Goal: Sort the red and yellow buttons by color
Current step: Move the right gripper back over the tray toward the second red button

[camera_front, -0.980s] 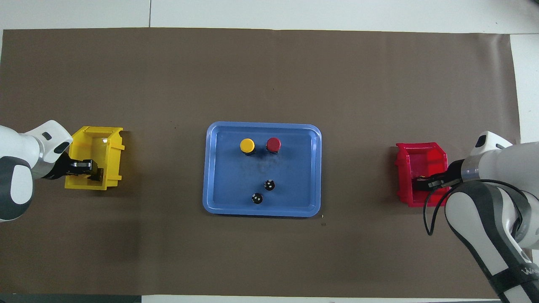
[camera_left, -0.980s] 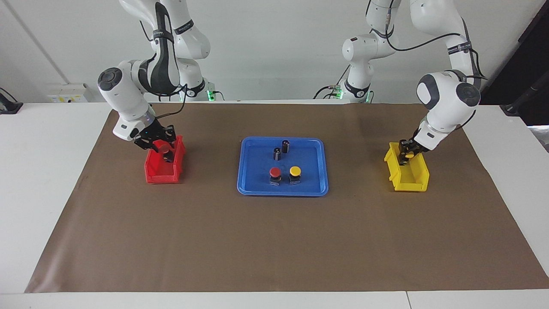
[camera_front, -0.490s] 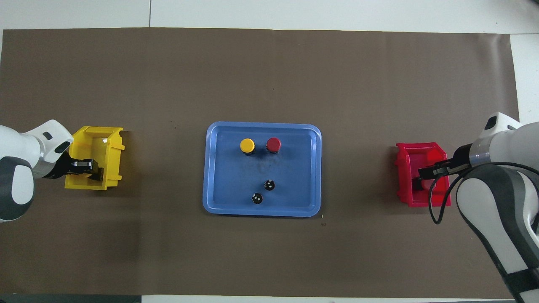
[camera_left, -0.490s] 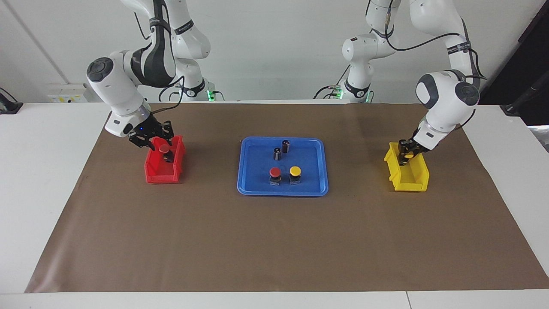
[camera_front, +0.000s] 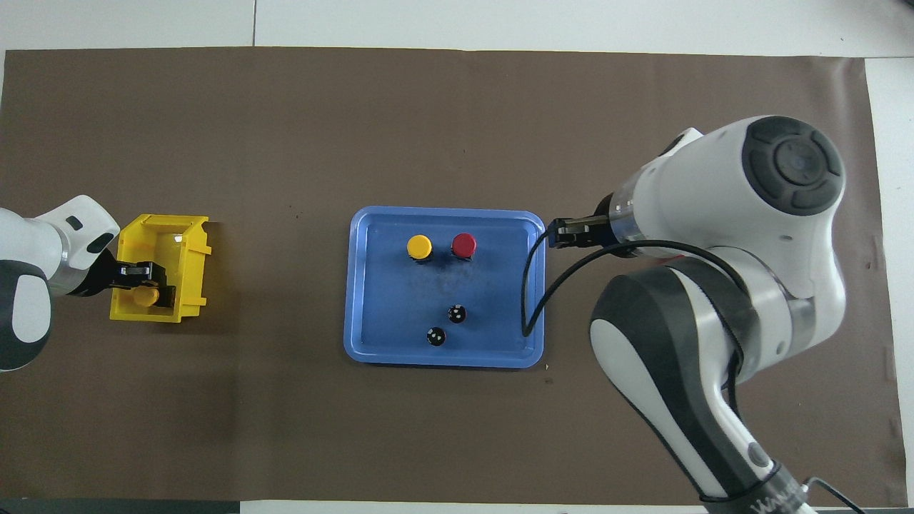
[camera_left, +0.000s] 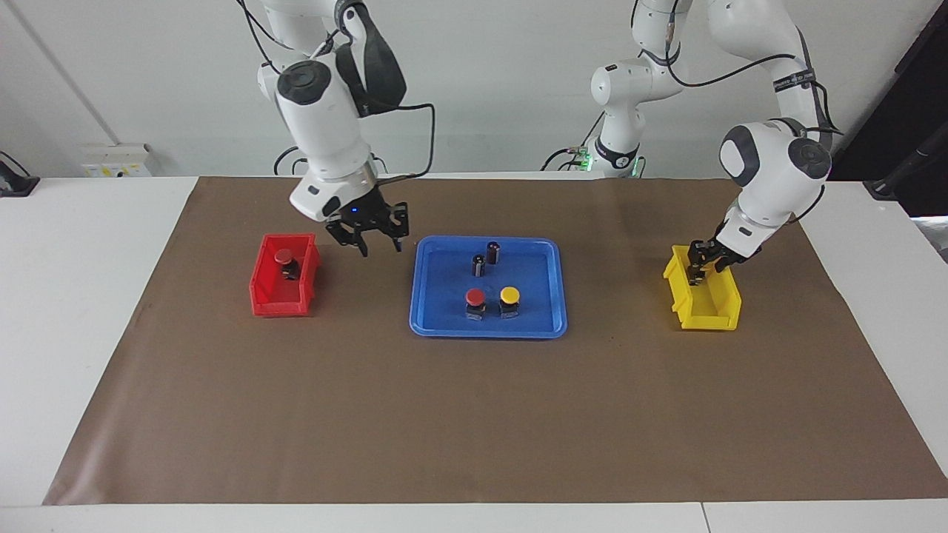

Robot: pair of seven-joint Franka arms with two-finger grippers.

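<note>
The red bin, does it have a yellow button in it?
No, the red bin holds only a red button; a yellow one lies in the yellow bin.

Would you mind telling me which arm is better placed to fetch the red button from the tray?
Probably the right: its gripper hangs empty beside the tray holding the red button, while the left gripper is over the yellow bin.

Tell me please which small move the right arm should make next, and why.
Probably move the right gripper over the blue tray, to above the tray's red button. The gripper hangs empty between the red bin and the tray. The first red button already lies in that bin, so this one seems next.
</note>
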